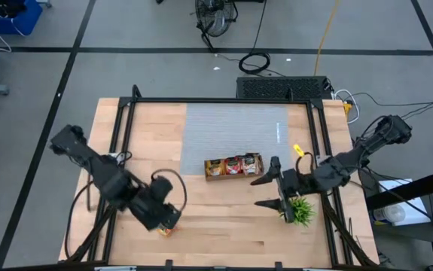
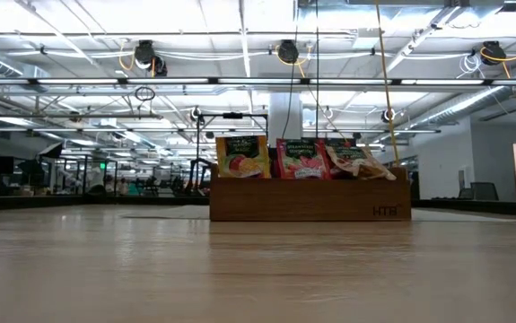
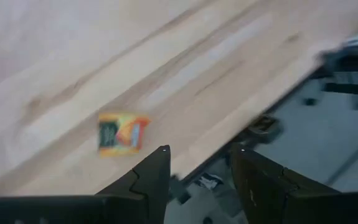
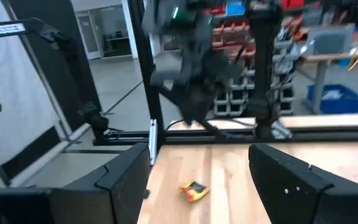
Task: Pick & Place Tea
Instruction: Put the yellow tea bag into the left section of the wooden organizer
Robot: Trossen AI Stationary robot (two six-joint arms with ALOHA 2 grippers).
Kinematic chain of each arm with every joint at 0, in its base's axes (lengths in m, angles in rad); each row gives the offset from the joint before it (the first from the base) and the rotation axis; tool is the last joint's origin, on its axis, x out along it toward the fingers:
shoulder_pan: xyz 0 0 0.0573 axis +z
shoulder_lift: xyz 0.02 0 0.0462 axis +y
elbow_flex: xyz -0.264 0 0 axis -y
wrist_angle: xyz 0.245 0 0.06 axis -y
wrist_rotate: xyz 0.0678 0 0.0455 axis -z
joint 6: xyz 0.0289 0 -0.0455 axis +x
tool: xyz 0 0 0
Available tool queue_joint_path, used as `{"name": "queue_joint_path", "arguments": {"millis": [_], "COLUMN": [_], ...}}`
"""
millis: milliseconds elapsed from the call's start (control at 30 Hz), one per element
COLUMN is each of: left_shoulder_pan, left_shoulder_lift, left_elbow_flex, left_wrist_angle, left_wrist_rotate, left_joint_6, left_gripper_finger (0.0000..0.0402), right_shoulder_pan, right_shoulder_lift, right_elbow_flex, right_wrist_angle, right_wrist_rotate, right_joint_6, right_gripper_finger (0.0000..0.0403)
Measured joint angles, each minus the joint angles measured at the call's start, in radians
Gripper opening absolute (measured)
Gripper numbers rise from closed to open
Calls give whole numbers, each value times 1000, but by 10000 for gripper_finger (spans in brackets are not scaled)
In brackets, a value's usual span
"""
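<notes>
One orange-yellow tea sachet (image 1: 167,229) lies flat on the wooden table near its near edge. It also shows as the sachet (image 3: 121,132) in the left wrist view and the sachet (image 4: 193,191) in the right wrist view. My left gripper (image 1: 161,211) hovers well above it, open; the sachet is beside the left gripper (image 3: 200,155), not between its fingers. My right gripper (image 1: 263,192) is open, level, right of the table's middle, pointing left. More sachets stand upright in the wooden tray (image 1: 233,166), also in the tray (image 2: 310,202) in the low view: orange-yellow (image 2: 242,156), red (image 2: 302,159), pale (image 2: 356,161).
A spiky green plant (image 1: 300,211) stands close under my right arm's wrist. A grey mat (image 1: 231,128) covers the far middle of the table. A small yellow tag is on my right arm's cable. The table's near edge (image 3: 228,155) is close to the left gripper.
</notes>
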Motion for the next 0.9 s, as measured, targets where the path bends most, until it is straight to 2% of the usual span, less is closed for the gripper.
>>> {"name": "queue_joint_path", "arguments": {"millis": [100, 200, 500, 633, 800, 900], "left_shoulder_pan": [-29, -53, -101, -111, -114, -113], "left_shoulder_lift": [64, 117, 248, 307, 334, 331], "left_elbow_flex": [0, 0, 0, -20, -78, -149], "left_wrist_angle": [-33, -59, -59, -54, 17, 128], "left_wrist_rotate": [26, 46, 49, 87, 90, 93], "left_joint_6": [-87, -150, -164, -138, -125, -114], "left_gripper_finger": [168, 168, 168, 168, 168, 168], "right_shoulder_pan": [30, 49, 62, 62, 62, 62], "right_shoulder_lift": [-3, -7, -7, -7, -7, -7], "right_elbow_flex": [0, 0, 0, 0, 0, 0], "right_wrist_angle": [1, 1, 0, 0, 0, 0], "right_wrist_rotate": [49, 50, 49, 49, 49, 49], "right_joint_6": [-18, -13, -9, -7, -7, -7], "right_gripper_finger": [253, 253, 253, 253, 253, 253]}}
